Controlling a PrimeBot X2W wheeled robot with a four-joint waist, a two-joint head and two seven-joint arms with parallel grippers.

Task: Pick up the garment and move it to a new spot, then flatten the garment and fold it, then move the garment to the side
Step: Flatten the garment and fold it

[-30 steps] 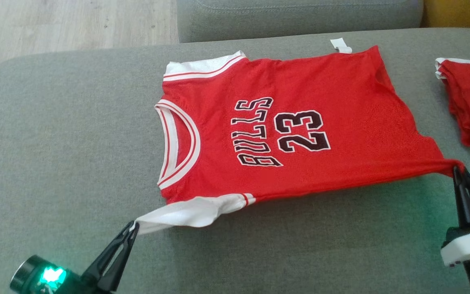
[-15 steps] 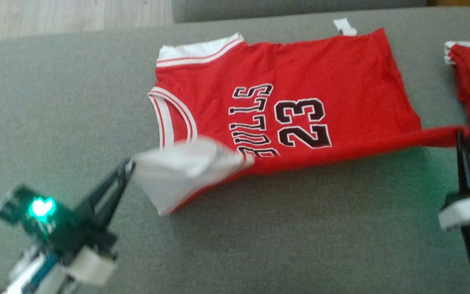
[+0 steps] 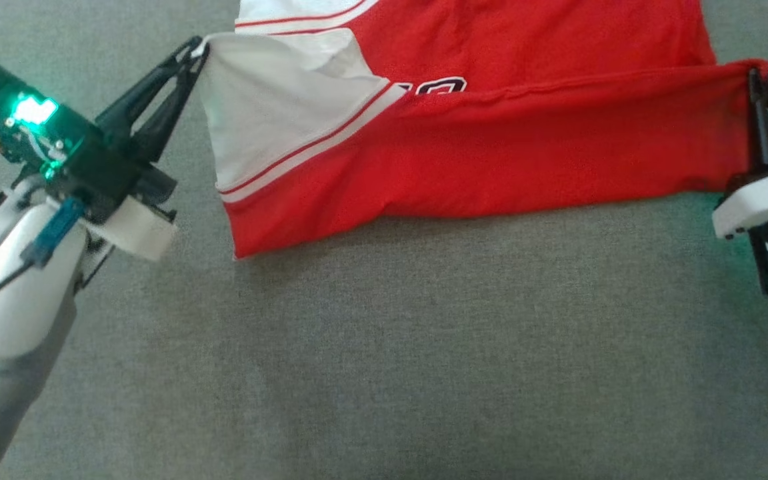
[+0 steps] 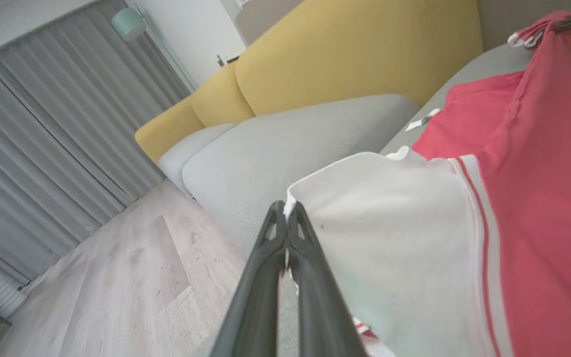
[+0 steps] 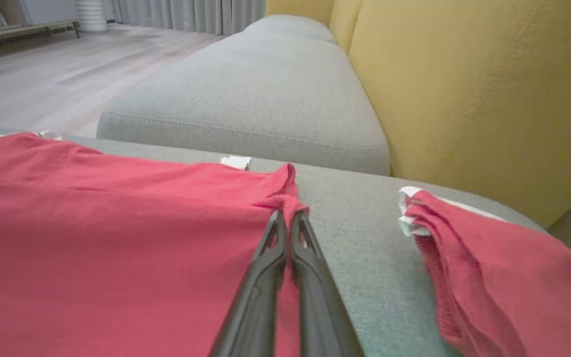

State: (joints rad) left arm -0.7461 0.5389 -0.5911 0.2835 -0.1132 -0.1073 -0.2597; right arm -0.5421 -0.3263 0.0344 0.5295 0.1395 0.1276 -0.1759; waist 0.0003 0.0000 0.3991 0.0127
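Pinching the white sleeve corner of the jersey point(image 3: 491, 153), the left gripper point(image 3: 199, 50) has its two dark fingers pressed together on the cloth, and the right gripper point(image 3: 755, 75) is clamped the same way on the red hem corner at the far end. Between them the jersey's near edge is stretched taut and drawn over its printed front, the rest lying on the grey cushion point(image 3: 384, 347). Near the right gripper a second red garment point(image 5: 488, 267) lies bunched on the cushion, a yellow backrest point(image 5: 488, 99) behind it.
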